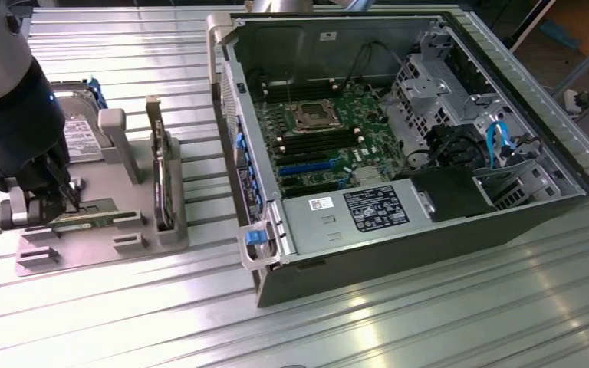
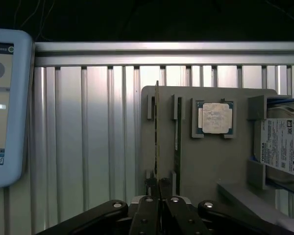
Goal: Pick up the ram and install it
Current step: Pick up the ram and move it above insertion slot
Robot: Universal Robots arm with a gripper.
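The ram [image 2: 157, 137] is a thin green stick standing on edge along the grey holder [image 2: 210, 166]. My gripper [image 2: 159, 190] is shut on it near its middle, one finger on each flat side. In the exterior view the gripper [image 1: 41, 208] sits low over the holder's front at the exterior view's left. The ram [image 1: 100, 218] sticks out of it sideways. I cannot tell whether it rests in its slot or is slightly raised. A second dark stick [image 2: 177, 132] stands parallel beside it.
The open computer case [image 1: 397, 222] lies at the exterior view's right with its motherboard [image 1: 325, 130] exposed. On the holder are a silver processor chip [image 2: 215, 118], a hard drive [image 2: 284, 147] and a dark card [image 1: 157, 165] on edge. A tablet [image 2: 5, 107] lies on the slatted table.
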